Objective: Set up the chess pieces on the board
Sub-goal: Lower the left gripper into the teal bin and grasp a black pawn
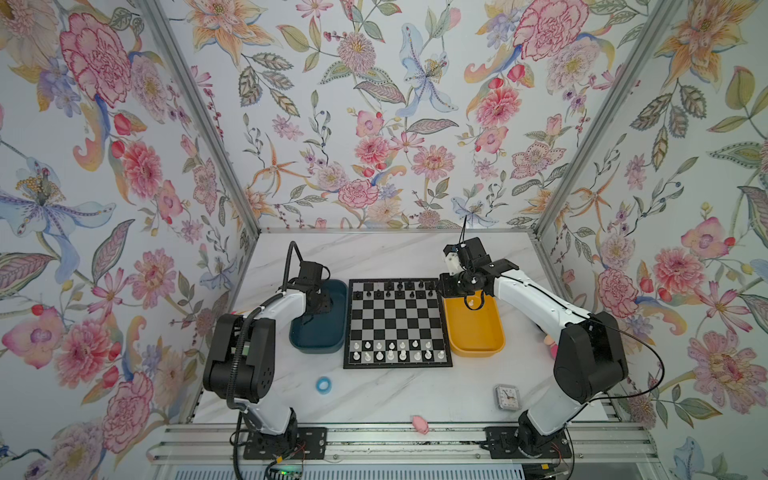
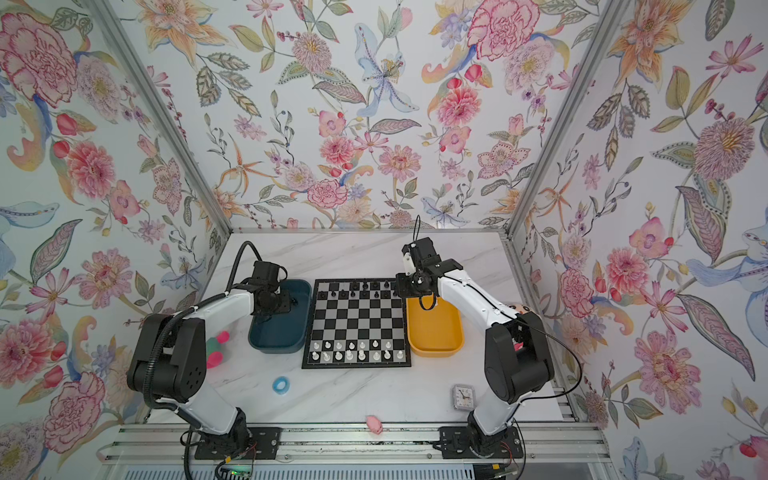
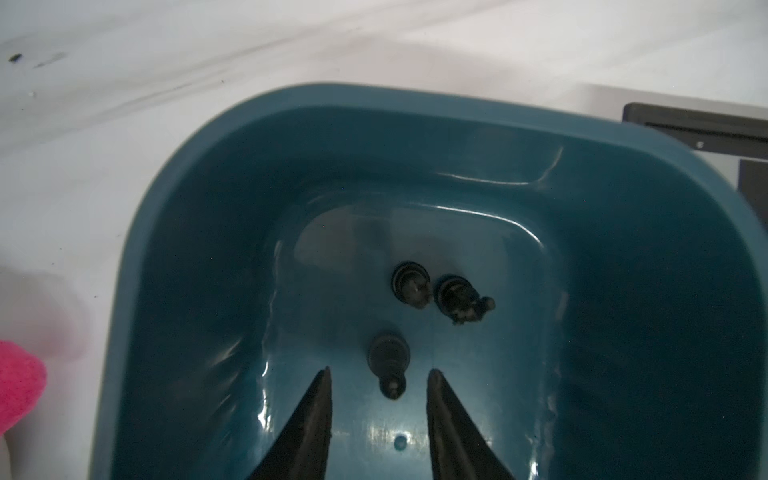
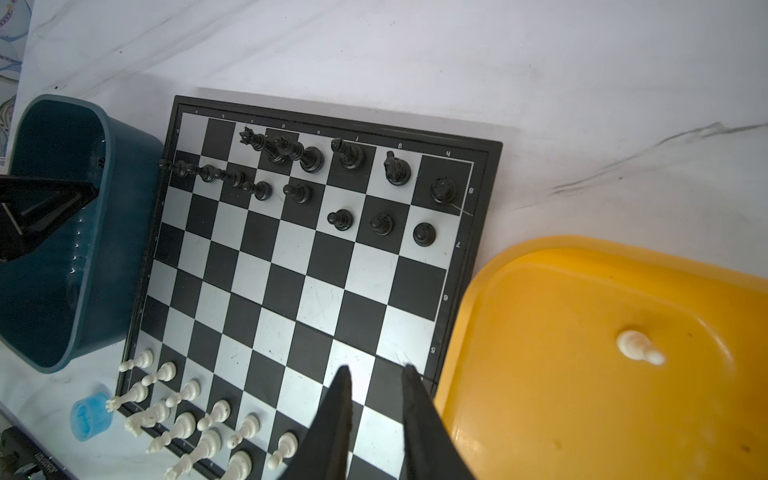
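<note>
Here the left fingers, parted, reach down into the teal bin with a black chess piece lying untouched between their tips (open floor either side). The right fingers, slightly parted and empty, hang over the edge of the board beside the yellow bin.

Glossy teal plastic bin, smooth yellow plastic bin, smooth marble-look tabletop, scuffed silvery board

board border, letters d to h, numbers 8 down to 5 (rest blurred)
</note>
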